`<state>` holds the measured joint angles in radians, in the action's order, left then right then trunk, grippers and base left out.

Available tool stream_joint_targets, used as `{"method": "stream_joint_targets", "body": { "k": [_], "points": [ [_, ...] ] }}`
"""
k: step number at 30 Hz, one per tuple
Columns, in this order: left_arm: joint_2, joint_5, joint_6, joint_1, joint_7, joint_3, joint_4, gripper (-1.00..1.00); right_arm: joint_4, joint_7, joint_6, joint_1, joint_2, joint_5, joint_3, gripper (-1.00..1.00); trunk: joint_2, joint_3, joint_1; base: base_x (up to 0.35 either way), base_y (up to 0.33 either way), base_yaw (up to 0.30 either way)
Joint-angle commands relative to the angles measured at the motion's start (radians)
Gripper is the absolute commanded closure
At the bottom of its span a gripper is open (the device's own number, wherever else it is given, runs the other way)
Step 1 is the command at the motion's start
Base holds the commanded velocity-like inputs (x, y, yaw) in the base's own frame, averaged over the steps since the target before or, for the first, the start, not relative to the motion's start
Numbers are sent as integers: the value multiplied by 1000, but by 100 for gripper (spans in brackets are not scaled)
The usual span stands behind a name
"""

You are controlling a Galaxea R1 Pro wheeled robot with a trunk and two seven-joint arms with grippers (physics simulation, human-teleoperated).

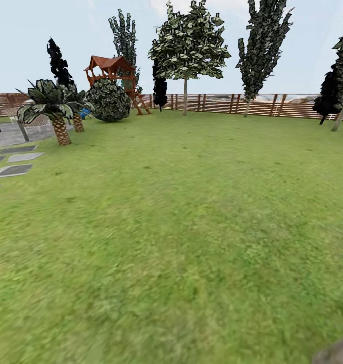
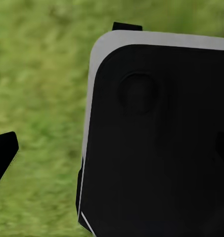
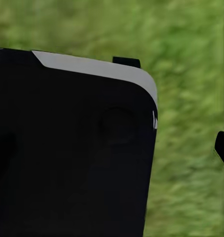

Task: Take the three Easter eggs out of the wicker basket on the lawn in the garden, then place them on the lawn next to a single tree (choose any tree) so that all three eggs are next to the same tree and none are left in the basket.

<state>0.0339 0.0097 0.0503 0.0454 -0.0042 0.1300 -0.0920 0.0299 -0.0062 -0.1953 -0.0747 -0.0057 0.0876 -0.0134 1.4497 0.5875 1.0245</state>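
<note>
Green lawn point(image 1: 181, 212) fills the garden up to a slatted fence point(image 1: 262, 103), with no basket or eggs to be seen from the head camera. Each wrist camera looks past a black, pale-edged robot panel point(image 2: 156, 143) at blurred grass, with dark finger tips at the picture edges point(image 2: 3, 153) point(image 3: 223, 145); whether either tool is released or clenched cannot be told, and nothing is seen in them. Further out, pale-trunked trees stand by the fence, one near the middle point(image 1: 186, 55) and one to its right point(image 1: 262, 45). At the left are a palm point(image 1: 52, 106), a round bush point(image 1: 109, 100), a red-brown playset point(image 1: 113, 71) and grey paving slabs point(image 1: 12, 170).

Judged from here, the robot is searching for the basket, with the task apparently not begun. The risk is driving on across open grass in the wrong direction and losing time. Another is later settling on a black-trunked tree point(image 1: 59, 63) or the bush, or splitting the eggs between two trees.
</note>
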Motion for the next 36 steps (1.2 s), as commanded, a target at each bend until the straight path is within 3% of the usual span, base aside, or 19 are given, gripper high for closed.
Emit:
{"method": "stream_joint_targets", "body": {
  "k": [1, 36],
  "points": [
    [0, 1, 3, 1, 0, 5, 1, -100, -1, -1, -3, -1, 0, 9, 0, -100, 0, 1, 1, 324, 0, 0],
    [0, 1, 3, 1, 0, 5, 1, -100, 2, -1, -3, -1, 0, 9, 3, -100, 0, 1, 1, 324, 0, 0]
  ]
}}
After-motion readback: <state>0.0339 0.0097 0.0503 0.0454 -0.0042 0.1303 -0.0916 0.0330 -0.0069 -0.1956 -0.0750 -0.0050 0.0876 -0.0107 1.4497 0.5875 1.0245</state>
